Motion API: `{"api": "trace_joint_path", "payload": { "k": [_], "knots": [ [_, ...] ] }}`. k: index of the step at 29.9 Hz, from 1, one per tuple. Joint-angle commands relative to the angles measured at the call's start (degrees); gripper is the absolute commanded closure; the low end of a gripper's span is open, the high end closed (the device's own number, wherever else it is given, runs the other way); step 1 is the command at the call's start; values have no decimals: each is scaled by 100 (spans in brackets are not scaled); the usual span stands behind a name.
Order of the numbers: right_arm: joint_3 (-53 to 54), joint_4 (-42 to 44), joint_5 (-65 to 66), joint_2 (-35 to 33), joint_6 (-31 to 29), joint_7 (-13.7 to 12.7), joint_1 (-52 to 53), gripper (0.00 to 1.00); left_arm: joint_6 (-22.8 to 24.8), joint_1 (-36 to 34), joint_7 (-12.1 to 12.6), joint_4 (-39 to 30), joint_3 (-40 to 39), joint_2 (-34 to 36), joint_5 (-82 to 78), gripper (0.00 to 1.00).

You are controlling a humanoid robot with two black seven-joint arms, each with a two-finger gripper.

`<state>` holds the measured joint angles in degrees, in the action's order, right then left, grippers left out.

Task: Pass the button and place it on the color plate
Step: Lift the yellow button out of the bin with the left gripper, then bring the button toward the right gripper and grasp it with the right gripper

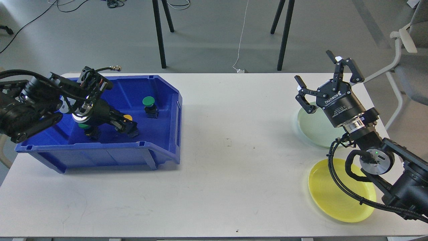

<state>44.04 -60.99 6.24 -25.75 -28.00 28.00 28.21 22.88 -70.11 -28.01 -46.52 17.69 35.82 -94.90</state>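
Observation:
A blue bin [160,147] stands at the table's left. In it is a green-capped button [148,101] on a black base, and a second green button [85,127] mostly hidden under my left arm. My left gripper [128,127] reaches down into the bin, and its fingers appear closed around a yellow-capped button [127,117]. My right gripper [322,79] is open and empty, raised above the far edge of a pale green plate [312,129]. A yellow plate [331,197] lies nearer, at the front right.
Black stand legs [159,36] rise behind the table's far edge. A grey chair [409,67] stands at the right. The wide white table [230,160] lies between the bin and the plates.

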Motion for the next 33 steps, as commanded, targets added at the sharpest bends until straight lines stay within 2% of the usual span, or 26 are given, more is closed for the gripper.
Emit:
{"api": "trace_joint_path", "payload": {
  "k": [1,4,9,12,15,20,22,27,33],
  "knots": [
    [79,-9,0,0,0,0,0,1,94,-300,1,-77,-229,267,111,97],
    [201,-26,-9,17,0,0,0,1,512,-416,1,-199,-940,364,646,96],
    [447,-377,-70,9,0,0,-228,1,512,-337,1,-849,-2110,663,1797,97],
    [816,-658,-53,0,0,0,-377,1,512,57,1,-1367,-2628,734,2754,96],
    [721,-913,227,-122,0,0,-387,1,512,671,1,-1685,-3252,620,3843,96],
    [282,-1423,1650,-229,1602,0,-334,1,512,2217,1,-1554,-4587,-118,5067,95],
    [115,-1529,1889,-168,1963,0,-308,1,512,2658,1,-1510,-4975,-460,5078,95],
    [-254,-1320,2074,245,2123,0,-123,1,512,3187,1,-1501,-5205,-988,5086,94],
    [-607,-607,2127,1370,2123,0,237,1,512,3337,1,-1509,-5187,-1314,5121,93]
  ]
}}
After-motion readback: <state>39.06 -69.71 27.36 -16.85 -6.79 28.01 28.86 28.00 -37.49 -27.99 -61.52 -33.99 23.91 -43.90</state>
